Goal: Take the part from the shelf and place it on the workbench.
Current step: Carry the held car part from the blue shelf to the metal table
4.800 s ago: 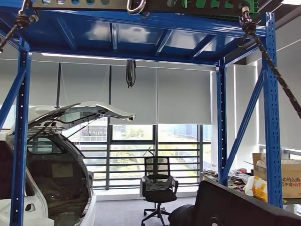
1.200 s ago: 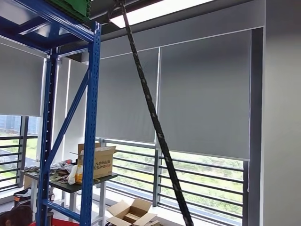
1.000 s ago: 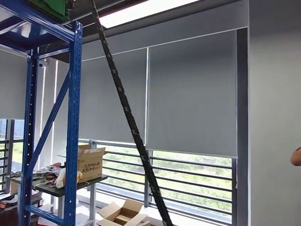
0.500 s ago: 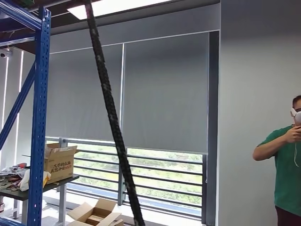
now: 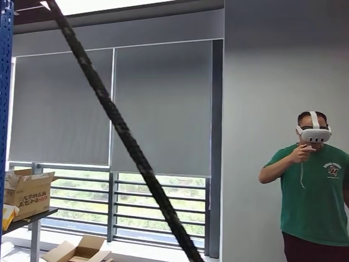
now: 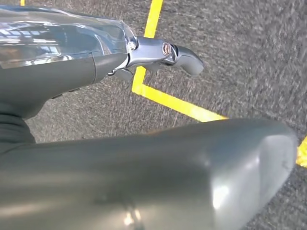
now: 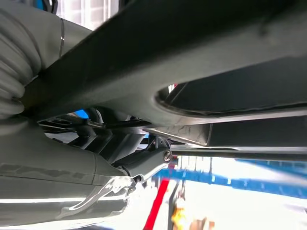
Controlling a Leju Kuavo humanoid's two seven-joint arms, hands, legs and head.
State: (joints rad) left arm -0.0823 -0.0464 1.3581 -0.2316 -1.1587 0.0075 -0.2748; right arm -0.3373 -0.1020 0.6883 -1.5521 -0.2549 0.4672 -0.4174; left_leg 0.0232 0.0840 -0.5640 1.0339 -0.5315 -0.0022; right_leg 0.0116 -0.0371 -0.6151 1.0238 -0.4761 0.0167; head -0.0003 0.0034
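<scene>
Part: dark moulded panel with a long cut-out, lying across the right hand in the right wrist view.
Right fingers: one finger reaches up to the panel's lower rim; I judge the hand holds it from beneath.
Left hand: left hand hangs over grey floor with a yellow line; whether its fingers are wide or narrow I cannot tell.
Handling: probably stiff, light for its bulk, awkward and smooth-skinned; best taken by a rim or the cut-out edge.
Surroundings: worktop carrying a cardboard box far left; person at right; black rope crossing the head view.
</scene>
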